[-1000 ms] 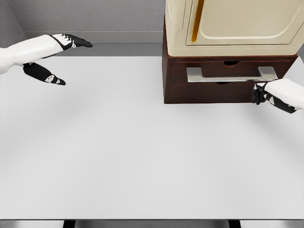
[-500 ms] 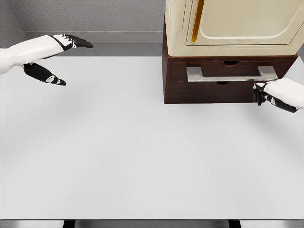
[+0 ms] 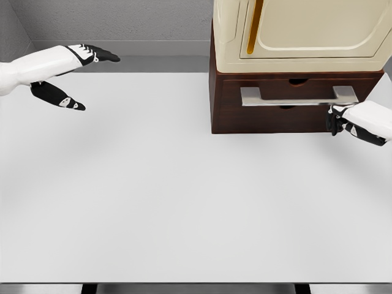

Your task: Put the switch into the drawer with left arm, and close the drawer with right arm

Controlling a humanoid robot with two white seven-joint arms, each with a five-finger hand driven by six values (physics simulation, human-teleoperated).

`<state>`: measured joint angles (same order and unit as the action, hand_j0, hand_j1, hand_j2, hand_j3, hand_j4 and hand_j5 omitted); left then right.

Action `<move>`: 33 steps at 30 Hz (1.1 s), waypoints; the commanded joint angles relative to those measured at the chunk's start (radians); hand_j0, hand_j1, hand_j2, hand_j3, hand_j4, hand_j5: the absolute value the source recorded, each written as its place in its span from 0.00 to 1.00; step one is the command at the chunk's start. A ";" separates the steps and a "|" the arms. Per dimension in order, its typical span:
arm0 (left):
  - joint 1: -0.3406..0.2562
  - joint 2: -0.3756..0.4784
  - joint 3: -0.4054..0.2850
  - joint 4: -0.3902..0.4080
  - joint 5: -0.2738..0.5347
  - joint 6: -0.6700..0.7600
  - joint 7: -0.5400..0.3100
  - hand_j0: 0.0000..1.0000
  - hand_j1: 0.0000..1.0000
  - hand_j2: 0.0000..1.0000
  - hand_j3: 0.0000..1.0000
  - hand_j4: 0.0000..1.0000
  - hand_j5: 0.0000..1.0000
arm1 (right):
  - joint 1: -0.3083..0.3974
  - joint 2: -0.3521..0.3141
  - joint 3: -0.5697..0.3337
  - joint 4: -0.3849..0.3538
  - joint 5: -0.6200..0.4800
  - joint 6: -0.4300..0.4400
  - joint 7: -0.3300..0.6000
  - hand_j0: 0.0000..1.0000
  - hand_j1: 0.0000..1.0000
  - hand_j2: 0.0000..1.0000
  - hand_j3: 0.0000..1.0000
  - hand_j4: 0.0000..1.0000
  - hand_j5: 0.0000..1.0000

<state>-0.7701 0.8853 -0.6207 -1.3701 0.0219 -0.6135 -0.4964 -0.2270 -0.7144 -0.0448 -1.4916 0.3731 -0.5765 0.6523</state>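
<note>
The dark brown drawer unit [image 3: 275, 116] stands at the back right of the white table [image 3: 171, 196]. Its drawer front [image 3: 233, 92] looks flush with the unit, and a grey bar handle [image 3: 298, 95] runs across it. No switch shows anywhere in the head view. My right hand [image 3: 334, 120] is at the unit's lower right corner, just under the handle's right end, with its dark fingers curled and nothing in them. My left hand [image 3: 86, 76] hovers over the table's far left corner, thumb and fingers spread wide, holding nothing.
A cream appliance [image 3: 300, 30] with an orange strip sits on top of the drawer unit. A grey wall [image 3: 122, 21] runs behind the table. The table's front edge [image 3: 196, 283] lies near the bottom of the view.
My right hand has crept slightly up and to the right beside the drawer front. The left arm and the drawer have not visibly moved.
</note>
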 commanded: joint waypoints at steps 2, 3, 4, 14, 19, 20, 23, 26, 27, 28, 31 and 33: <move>0.000 0.001 -0.001 0.000 0.007 0.003 0.001 1.00 1.00 1.00 1.00 1.00 1.00 | 0.000 -0.005 -0.018 0.017 -0.145 0.075 -0.041 0.31 0.31 0.31 0.31 0.31 0.31; 0.000 0.001 0.001 0.000 0.007 0.003 -0.001 1.00 1.00 1.00 1.00 1.00 1.00 | -0.008 -0.020 -0.020 0.036 -0.145 0.075 -0.041 0.31 0.31 0.31 0.31 0.31 0.31; 0.000 0.001 0.001 -0.001 0.007 0.003 0.001 1.00 1.00 1.00 1.00 1.00 1.00 | -0.011 -0.025 -0.018 0.051 -0.145 0.075 -0.041 0.31 0.31 0.31 0.31 0.31 0.31; 0.000 0.001 0.001 0.000 0.007 0.003 0.001 1.00 1.00 1.00 1.00 1.00 1.00 | -0.026 -0.027 -0.041 0.157 -0.143 0.055 -0.041 0.30 0.30 0.30 0.30 0.30 0.30; 0.000 0.001 0.001 0.000 0.000 0.003 0.001 1.00 1.00 1.00 1.00 1.00 1.00 | -0.034 -0.027 -0.041 0.160 -0.143 0.055 -0.041 0.30 0.30 0.30 0.30 0.30 0.30; 0.000 0.001 0.001 0.000 0.000 0.003 0.001 1.00 1.00 1.00 1.00 1.00 1.00 | -0.034 -0.027 -0.041 0.160 -0.143 0.055 -0.041 0.30 0.30 0.30 0.30 0.30 0.30; 0.000 0.001 0.001 0.000 -0.002 0.003 0.001 1.00 1.00 1.00 1.00 1.00 1.00 | -0.034 -0.027 -0.041 0.160 -0.143 0.055 -0.041 0.30 0.30 0.30 0.30 0.30 0.30; 0.000 0.001 0.001 -0.001 -0.002 0.003 0.001 1.00 1.00 1.00 1.00 1.00 1.00 | -0.034 -0.025 -0.041 0.159 -0.143 0.029 -0.041 0.30 0.30 0.30 0.30 0.30 0.30; 0.000 0.001 0.001 -0.001 -0.002 0.003 0.001 1.00 1.00 1.00 1.00 1.00 1.00 | -0.032 -0.025 -0.041 0.159 -0.143 0.026 -0.041 0.30 0.30 0.30 0.30 0.30 0.30; 0.000 0.001 0.001 0.000 -0.002 0.003 0.001 1.00 1.00 1.00 1.00 1.00 1.00 | -0.032 -0.025 -0.041 0.159 -0.143 0.024 -0.041 0.30 0.30 0.30 0.30 0.30 0.30; 0.000 0.000 -0.001 -0.001 -0.007 0.003 0.001 1.00 1.00 1.00 1.00 1.00 1.00 | -0.026 -0.025 -0.040 0.159 -0.143 0.012 -0.041 0.30 0.30 0.30 0.30 0.30 0.30; 0.000 0.000 -0.001 -0.001 -0.007 0.003 -0.001 1.00 1.00 1.00 1.00 1.00 1.00 | -0.023 -0.025 -0.040 0.160 -0.131 0.014 -0.041 0.30 0.30 0.30 0.30 0.30 0.30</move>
<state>-0.7701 0.8793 -0.6283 -1.3660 0.0089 -0.6159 -0.4961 -0.2500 -0.7157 -0.0334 -1.3635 0.2493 -0.7135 0.6379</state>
